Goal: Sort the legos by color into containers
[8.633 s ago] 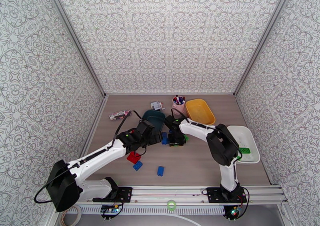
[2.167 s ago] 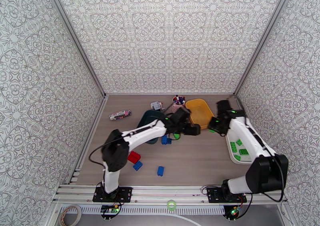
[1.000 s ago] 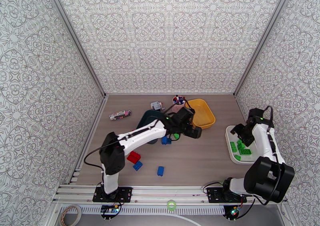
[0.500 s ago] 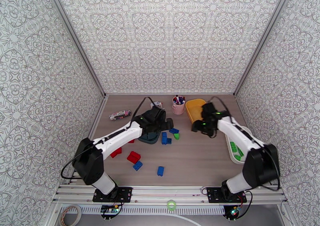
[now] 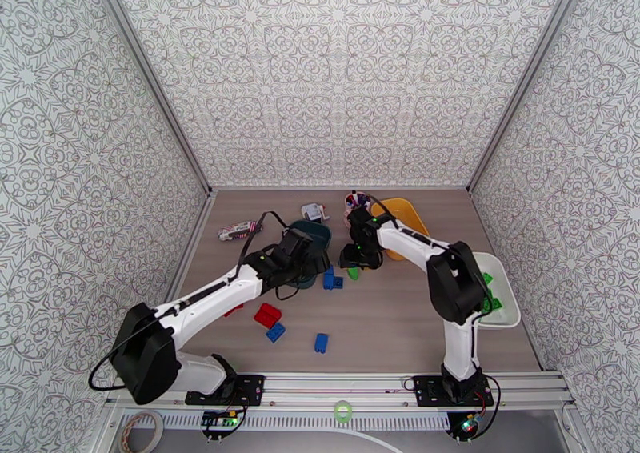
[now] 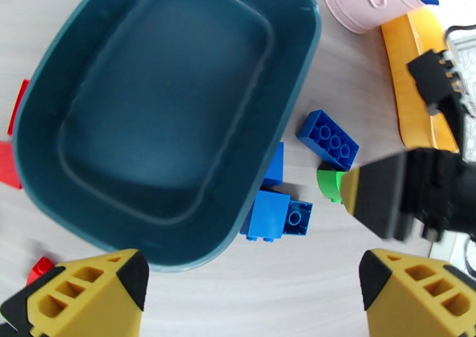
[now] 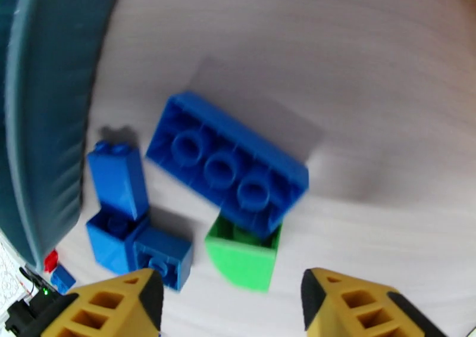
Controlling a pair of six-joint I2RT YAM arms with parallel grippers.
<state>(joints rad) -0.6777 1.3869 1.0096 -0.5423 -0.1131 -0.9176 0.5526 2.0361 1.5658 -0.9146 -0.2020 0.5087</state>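
I am swinging my right gripper (image 7: pixel 232 308) back from the shallow white plastic tray (image 5: pixel 506 282), where green bricks (image 5: pixel 490 302) are now lying, toward the middle. Its fingers are standing apart and holding nothing, hovering over the small green studded plastic lego (image 7: pixel 244 261), which is lying against a blue brick (image 7: pixel 226 162) beside the dark teal plastic tray (image 6: pixel 47 112). My left gripper (image 6: pixel 250 296) is hanging wide open and empty above that tray. Green looks nearly sorted; the blue ones and the red bricks (image 5: pixel 267 314) are waiting.
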